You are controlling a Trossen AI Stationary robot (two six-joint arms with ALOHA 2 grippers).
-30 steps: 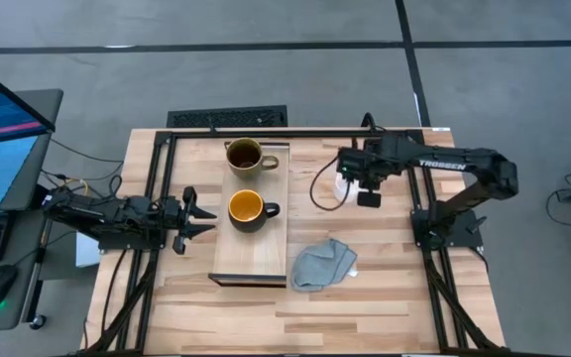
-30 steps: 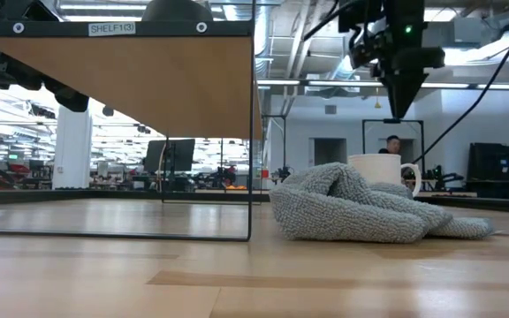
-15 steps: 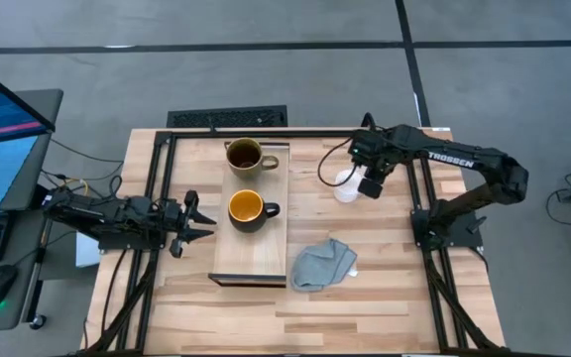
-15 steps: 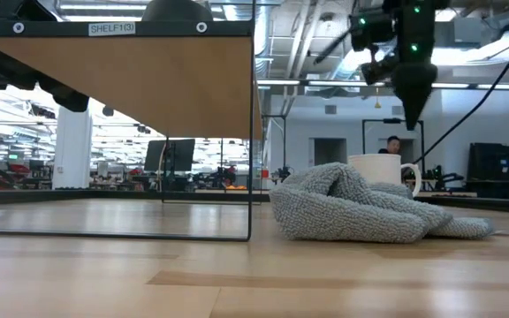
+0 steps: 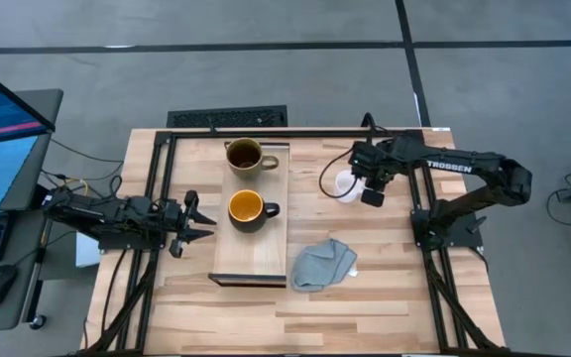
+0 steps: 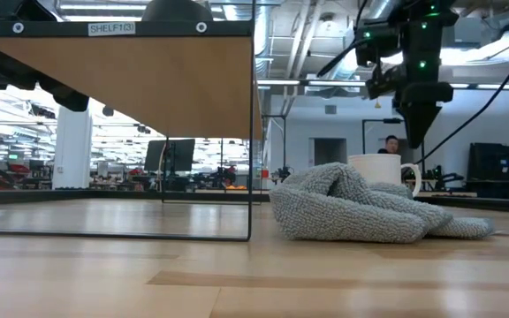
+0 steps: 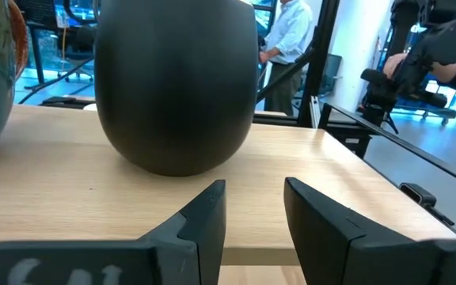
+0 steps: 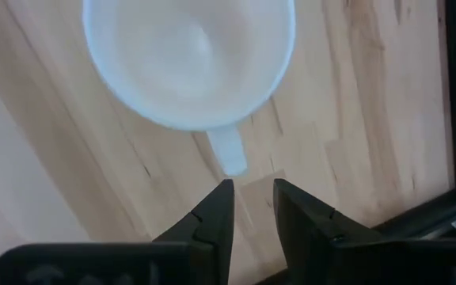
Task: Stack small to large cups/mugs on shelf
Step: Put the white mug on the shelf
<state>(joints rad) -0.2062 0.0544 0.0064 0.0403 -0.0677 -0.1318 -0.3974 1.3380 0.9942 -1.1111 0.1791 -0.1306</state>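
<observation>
A small white mug (image 5: 345,184) stands upright on the tabletop right of the shelf (image 5: 266,260); in the low view the white mug (image 6: 380,170) shows behind the cloth. My right gripper (image 8: 249,190) hangs above the mug, fingers pointing down and slightly apart over the end of its handle (image 8: 228,154), touching nothing. The brown-olive mug (image 5: 244,156) and the black mug with a yellow-orange inside (image 5: 247,209) stand on the shelf. My left gripper (image 5: 204,222) waits open at the shelf's left side, level with the black mug (image 7: 176,87).
A crumpled grey cloth (image 5: 323,263) lies on the tabletop near the shelf's near right corner. The shelf is raised on a dark frame (image 6: 252,159). Bare table lies toward the near edge (image 5: 295,322). People show in the room beyond the table.
My right gripper has come down toward the white mug and shifted a little toward the table's right edge, its wrist turning on the way. The mugs and the cloth have stayed where they were.
</observation>
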